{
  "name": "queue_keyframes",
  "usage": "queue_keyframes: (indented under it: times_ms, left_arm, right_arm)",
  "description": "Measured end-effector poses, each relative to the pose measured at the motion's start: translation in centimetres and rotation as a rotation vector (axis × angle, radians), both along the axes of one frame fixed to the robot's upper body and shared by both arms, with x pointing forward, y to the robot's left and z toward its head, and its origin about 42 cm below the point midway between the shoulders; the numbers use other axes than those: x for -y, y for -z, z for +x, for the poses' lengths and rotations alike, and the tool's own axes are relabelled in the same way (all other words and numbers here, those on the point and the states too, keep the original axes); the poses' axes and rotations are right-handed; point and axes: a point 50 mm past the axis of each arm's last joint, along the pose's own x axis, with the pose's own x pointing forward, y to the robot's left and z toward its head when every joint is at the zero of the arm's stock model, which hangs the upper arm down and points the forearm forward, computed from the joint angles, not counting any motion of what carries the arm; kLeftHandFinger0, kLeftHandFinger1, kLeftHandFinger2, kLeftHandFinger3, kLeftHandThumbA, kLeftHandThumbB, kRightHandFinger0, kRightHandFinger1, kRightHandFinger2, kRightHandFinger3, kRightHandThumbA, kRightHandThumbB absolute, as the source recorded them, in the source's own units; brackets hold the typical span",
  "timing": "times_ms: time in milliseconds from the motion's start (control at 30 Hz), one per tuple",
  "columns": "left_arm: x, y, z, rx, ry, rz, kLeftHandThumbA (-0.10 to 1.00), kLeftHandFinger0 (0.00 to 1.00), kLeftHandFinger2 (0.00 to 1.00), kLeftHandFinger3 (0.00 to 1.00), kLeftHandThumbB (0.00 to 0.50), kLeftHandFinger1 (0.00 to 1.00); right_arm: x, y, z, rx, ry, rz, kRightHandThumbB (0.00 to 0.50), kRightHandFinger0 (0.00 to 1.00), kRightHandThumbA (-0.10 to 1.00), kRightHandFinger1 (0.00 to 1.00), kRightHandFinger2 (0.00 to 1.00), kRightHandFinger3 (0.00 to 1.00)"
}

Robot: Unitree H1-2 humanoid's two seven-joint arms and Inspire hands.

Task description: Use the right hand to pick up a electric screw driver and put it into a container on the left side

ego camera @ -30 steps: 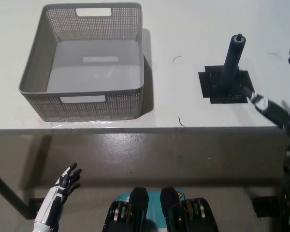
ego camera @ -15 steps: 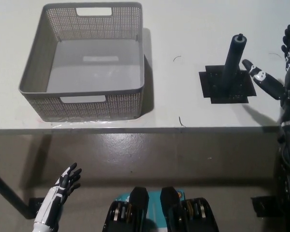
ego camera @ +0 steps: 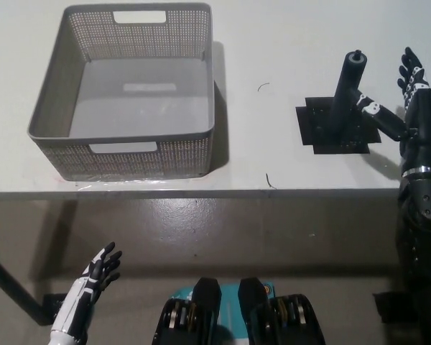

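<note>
While the grasp is not yet made, these lines run from the near edge outward, each placed against the black base plate (ego camera: 337, 127).

Left hand: the white left hand (ego camera: 100, 267) rests low and nearest the robot, below the table's front edge and far to the left of the plate, holding nothing, fingers spread.

Right hand: the black right hand (ego camera: 402, 108) is over the table (ego camera: 273, 43) just right of the plate, fingers apart and gripping nothing; one finger (ego camera: 368, 108) reaches toward the tool.

Change: a second ago this hand was at the picture's right margin, higher and farther from the plate; it has since come down and inward, closing the gap.

Meaning: I judge the approach nearly finished, with closing around the tool as the next step.

Electric screw driver: the electric screw driver (ego camera: 346, 86) stands upright on the plate, unmoved, leaning slightly, immediately left of the right hand; the extended finger seems at or very near its shaft, though contact cannot be confirmed.

Container: the grey perforated container (ego camera: 194, 136) sits well left of the plate, nothing visible inside.
</note>
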Motion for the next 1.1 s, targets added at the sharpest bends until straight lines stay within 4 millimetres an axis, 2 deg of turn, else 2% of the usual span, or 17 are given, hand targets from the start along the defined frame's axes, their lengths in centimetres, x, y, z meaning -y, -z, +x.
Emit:
queue_keyframes:
  times_ms: [33,67,100,133,200,267,300,433,567,733,933,1033,1100]
  left_arm:
    - [0.0,0.0,0.0,0.000,0.000,0.000,1.00,1.00,1.00,1.00,0.009,1.00]
    - [0.0,0.0,0.0,0.000,0.000,0.000,1.00,1.00,1.00,1.00,0.010,1.00]
    - [0.0,0.0,0.0,0.000,0.000,0.000,1.00,1.00,1.00,1.00,0.012,1.00]
    - [0.0,0.0,0.0,0.000,0.000,0.000,1.00,1.00,1.00,1.00,0.012,1.00]
    - [0.0,0.0,0.0,0.001,0.000,0.000,1.00,1.00,1.00,1.00,0.008,1.00]
    - [0.0,0.0,0.0,0.001,0.000,0.000,1.00,1.00,1.00,1.00,0.010,1.00]
    - [0.0,0.0,0.0,0.001,0.000,0.000,1.00,1.00,1.00,1.00,0.012,1.00]
    - [0.0,0.0,0.0,0.001,0.001,0.001,1.00,1.00,1.00,1.00,0.021,1.00]
    - [0.0,0.0,0.0,0.002,0.004,0.001,1.00,1.00,1.00,1.00,0.019,1.00]
    - [0.1,-0.1,0.1,0.003,0.014,0.000,1.00,1.00,1.00,1.00,0.017,1.00]
    - [0.1,-0.1,0.1,0.003,0.018,0.000,1.00,1.00,1.00,1.00,0.012,1.00]
    - [0.1,-0.1,0.1,0.004,0.019,0.000,1.00,1.00,1.00,1.00,0.009,1.00]
    - [0.1,-0.3,0.2,0.009,0.020,0.001,1.00,1.00,1.00,1.00,0.011,1.00]
  right_arm:
    - [-0.1,0.0,0.1,-0.004,-0.002,-0.001,0.383,1.00,1.00,1.00,1.00,1.00]
    - [-0.1,0.1,0.1,-0.007,-0.003,-0.001,0.387,1.00,1.00,1.00,1.00,1.00]
    - [-0.2,0.2,0.3,-0.015,-0.005,-0.001,0.356,1.00,1.00,1.00,1.00,1.00]
    - [-0.3,0.4,0.4,-0.024,-0.006,-0.001,0.355,1.00,1.00,1.00,1.00,1.00]
    - [-0.5,0.6,0.8,-0.041,-0.007,-0.001,0.321,1.00,1.00,1.00,1.00,1.00]
    - [-0.8,0.7,1.1,-0.056,-0.008,-0.004,0.321,1.00,1.00,1.00,1.00,1.00]
    - [-0.9,0.8,1.3,-0.061,-0.010,-0.007,0.342,1.00,1.00,1.00,1.00,1.00]
    - [-1.5,0.8,1.9,-0.076,-0.016,-0.012,0.358,1.00,1.00,1.00,1.00,1.00]
    - [-2.1,0.7,2.5,-0.091,-0.019,-0.012,0.395,1.00,1.00,1.00,1.00,1.00]
    - [-2.9,0.8,3.3,-0.121,-0.025,-0.010,0.378,1.00,1.00,1.00,1.00,1.00]
    - [-3.5,0.8,4.0,-0.152,-0.029,-0.024,0.403,1.00,1.00,1.00,1.00,1.00]
    - [-3.8,0.5,4.6,-0.163,-0.035,-0.034,0.391,1.00,1.00,1.00,1.00,1.00]
    - [-4.1,-0.2,5.2,-0.172,-0.040,-0.042,0.421,1.00,1.00,1.00,1.00,1.00]
